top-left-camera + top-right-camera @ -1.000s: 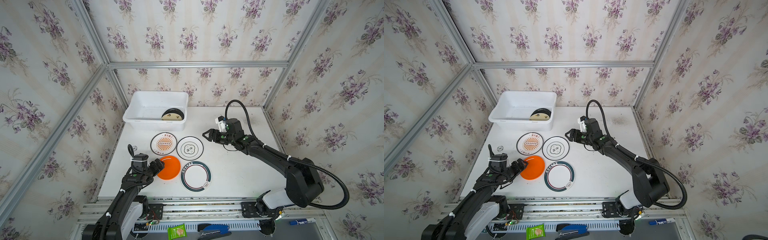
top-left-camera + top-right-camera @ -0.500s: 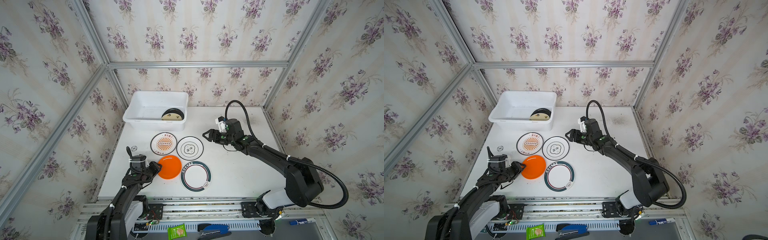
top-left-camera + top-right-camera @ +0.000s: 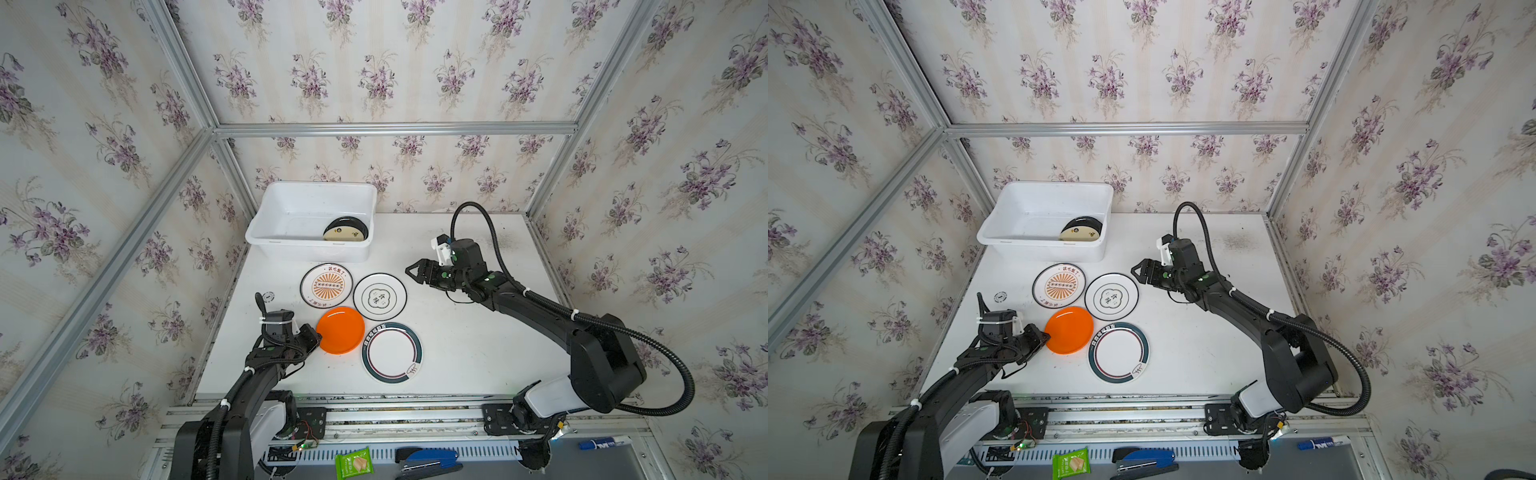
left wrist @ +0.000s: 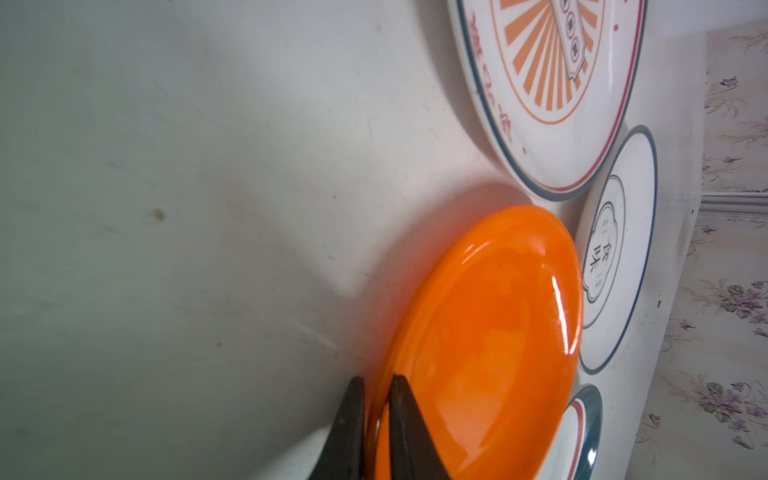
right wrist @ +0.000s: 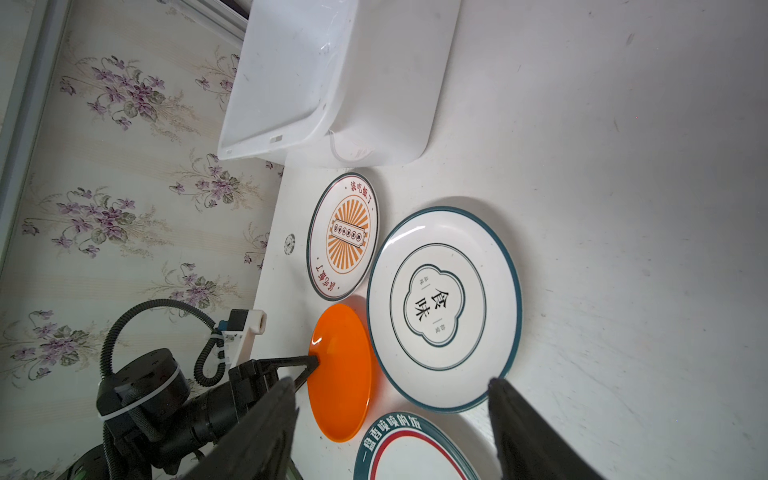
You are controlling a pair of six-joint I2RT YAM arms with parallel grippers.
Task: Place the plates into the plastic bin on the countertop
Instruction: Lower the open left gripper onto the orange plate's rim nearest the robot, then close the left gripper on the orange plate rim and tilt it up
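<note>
My left gripper (image 3: pixel 318 334) (image 4: pixel 376 380) is shut on the near-left rim of the orange plate (image 3: pixel 340 330) (image 3: pixel 1069 330) (image 4: pixel 490 332), one finger above the rim and one below. Three more plates lie on the countertop (image 3: pixel 478 340): a sunburst one (image 3: pixel 326 286), an emblem one (image 3: pixel 379 296) (image 5: pixel 442 307) and a teal-banded one (image 3: pixel 392 352). The plastic bin (image 3: pixel 307 245) (image 5: pixel 374 104) at the back left holds a black and cream plate (image 3: pixel 345 230). My right gripper (image 3: pixel 413 272) (image 5: pixel 390 386) hangs open and holds nothing, just right of the emblem plate.
Floral walls and aluminium rails (image 3: pixel 395 129) close in the table on three sides. Below the front rail lie a green packet (image 3: pixel 354 463), a blue stapler (image 3: pixel 428 459) and a marker (image 3: pixel 602 444). Bare countertop stretches to the right of the plates.
My left gripper was open around the orange plate's rim and has closed on it. The right arm has not moved.
</note>
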